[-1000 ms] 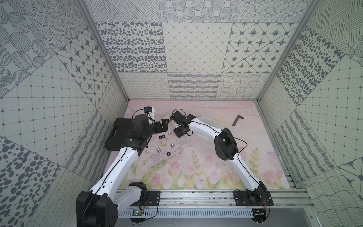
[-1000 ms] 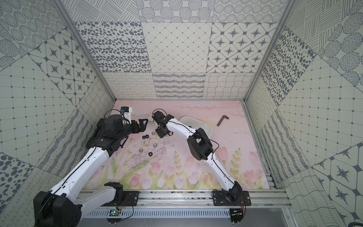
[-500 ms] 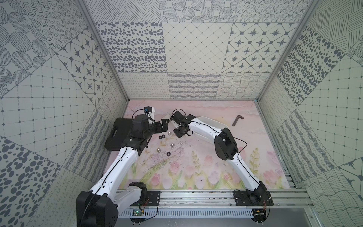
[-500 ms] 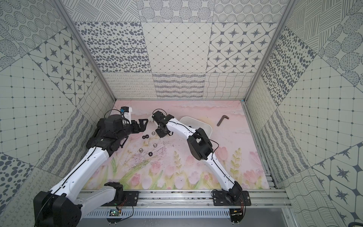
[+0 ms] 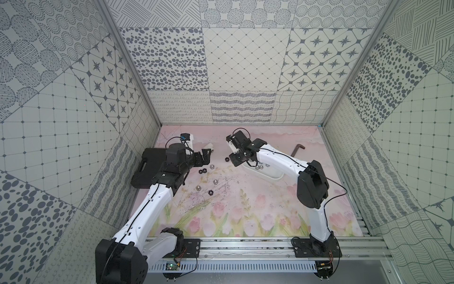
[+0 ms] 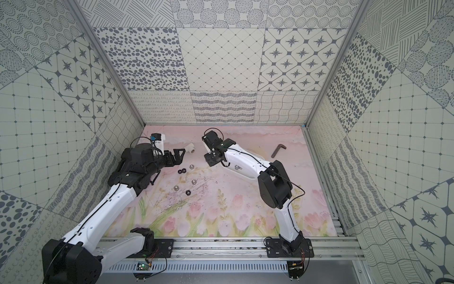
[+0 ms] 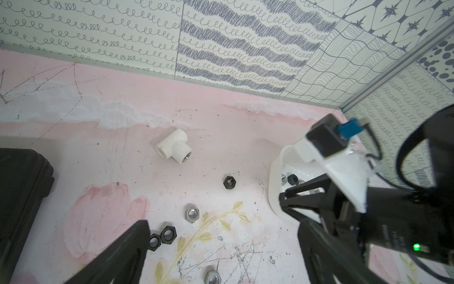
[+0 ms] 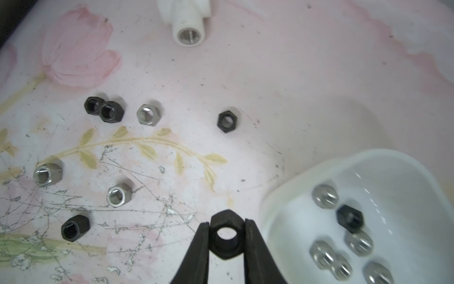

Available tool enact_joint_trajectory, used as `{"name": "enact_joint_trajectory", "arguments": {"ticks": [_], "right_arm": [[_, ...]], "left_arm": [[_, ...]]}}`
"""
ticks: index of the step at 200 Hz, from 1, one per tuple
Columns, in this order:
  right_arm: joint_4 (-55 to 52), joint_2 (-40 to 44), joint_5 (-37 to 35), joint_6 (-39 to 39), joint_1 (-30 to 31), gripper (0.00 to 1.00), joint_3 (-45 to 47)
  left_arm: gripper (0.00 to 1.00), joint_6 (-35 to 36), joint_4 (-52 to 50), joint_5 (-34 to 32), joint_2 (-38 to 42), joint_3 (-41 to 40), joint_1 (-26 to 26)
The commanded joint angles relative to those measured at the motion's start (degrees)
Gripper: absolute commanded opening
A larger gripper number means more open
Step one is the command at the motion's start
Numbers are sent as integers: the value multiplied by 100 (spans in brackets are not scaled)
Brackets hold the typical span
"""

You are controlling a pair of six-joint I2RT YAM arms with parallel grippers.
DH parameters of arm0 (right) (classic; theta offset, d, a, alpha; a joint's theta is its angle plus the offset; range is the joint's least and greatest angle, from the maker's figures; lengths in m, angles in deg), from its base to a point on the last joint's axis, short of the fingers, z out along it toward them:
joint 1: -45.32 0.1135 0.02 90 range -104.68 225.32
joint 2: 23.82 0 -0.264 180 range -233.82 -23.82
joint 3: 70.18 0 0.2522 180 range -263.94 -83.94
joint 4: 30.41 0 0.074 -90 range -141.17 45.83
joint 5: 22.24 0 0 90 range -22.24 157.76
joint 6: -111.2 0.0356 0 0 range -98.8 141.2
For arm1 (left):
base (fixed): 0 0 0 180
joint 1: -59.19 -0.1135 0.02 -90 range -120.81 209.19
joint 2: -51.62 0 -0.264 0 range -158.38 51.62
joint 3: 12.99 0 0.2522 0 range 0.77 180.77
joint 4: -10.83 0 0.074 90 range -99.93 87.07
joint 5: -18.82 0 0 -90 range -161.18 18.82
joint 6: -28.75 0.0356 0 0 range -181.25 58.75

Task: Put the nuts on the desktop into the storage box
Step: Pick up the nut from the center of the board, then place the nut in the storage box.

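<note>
While your right gripper [image 8: 227, 222] is clamped on a black nut [image 8: 224, 237], you are in the carry step: the nut sits just beside the white box [image 8: 285, 189], not yet over it. Next, swing it across the rim, above the ones already inside, and only then part the jaws. Farther out, seven loose nuts [image 8: 148, 115] lie on the surface [image 8: 294, 73]; beyond them your left gripper [image 6: 180, 155] hangs with its jaws apart, empty.
</note>
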Motion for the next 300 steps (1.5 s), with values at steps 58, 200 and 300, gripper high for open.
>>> {"name": "enact_joint_trajectory", "arguments": {"ticks": [58, 200, 300], "right_arm": [[260, 969, -706, 286, -1196, 17, 2007], [513, 263, -910, 280, -1684, 18, 2298], [607, 609, -931, 160, -1397, 52, 1917]], "left_arm": [[99, 58, 67, 50, -65, 65, 3], [99, 58, 52, 54, -87, 78, 7], [99, 41, 41, 55, -78, 45, 9]]}}
